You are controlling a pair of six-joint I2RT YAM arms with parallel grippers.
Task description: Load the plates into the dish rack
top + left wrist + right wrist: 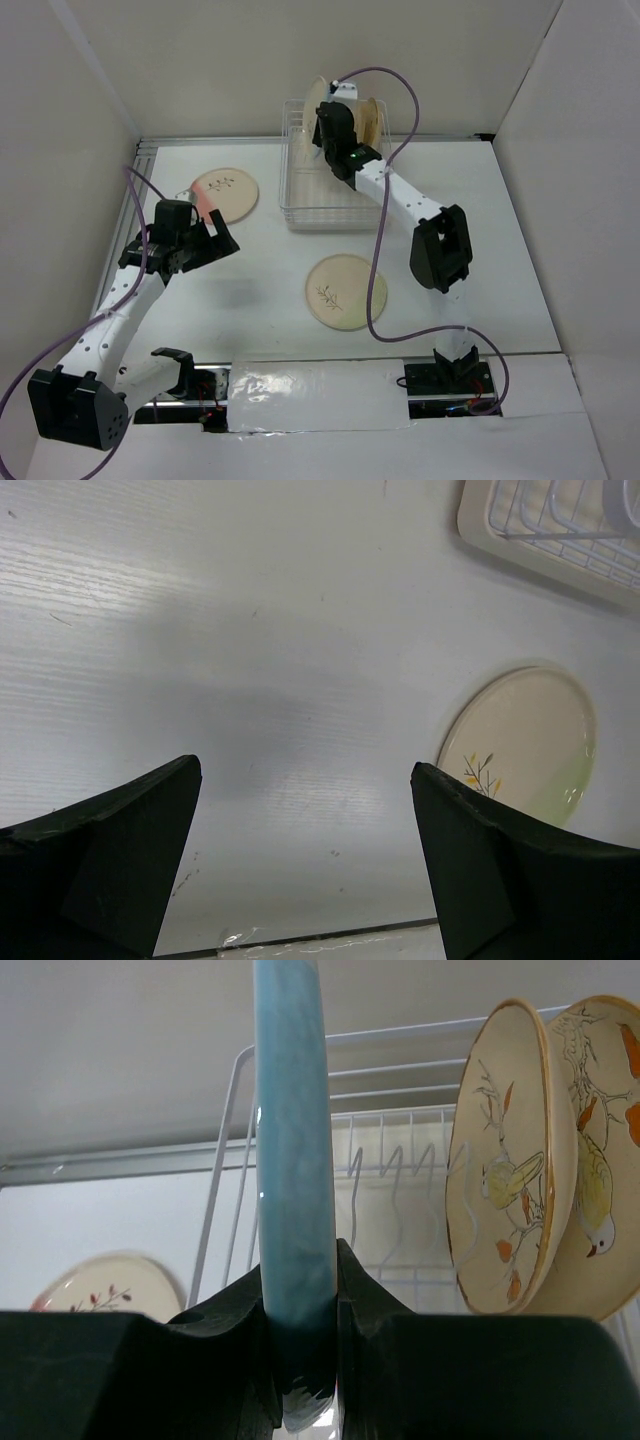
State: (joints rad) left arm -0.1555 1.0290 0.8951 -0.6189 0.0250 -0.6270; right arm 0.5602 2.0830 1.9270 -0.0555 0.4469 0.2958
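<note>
1. Five plates show in all: two lie flat on the white table (pixel 500 250), two stand in the dish rack (pixel 300 212), and one is gripped.
2. The right gripper (pixel 298 1272) is clamped narrowly on the rim of the blue plate (pixel 292 1140). It holds that plate upright and edge-on over the rack's far left part. Whether the plate's lower edge sits in a slot cannot be told.
3. The two bird-painted plates (pixel 500 1160) stand upright side by side at the rack's far right, touching or nearly so.
4. The pink-tinted plate (pixel 225 193) lies left of the rack, and the green-tinted plate (pixel 346 290) lies on the rack's near side.
5. The left gripper (pixel 305 780) hangs over bare table with its fingers spread wide and nothing between them.
</note>
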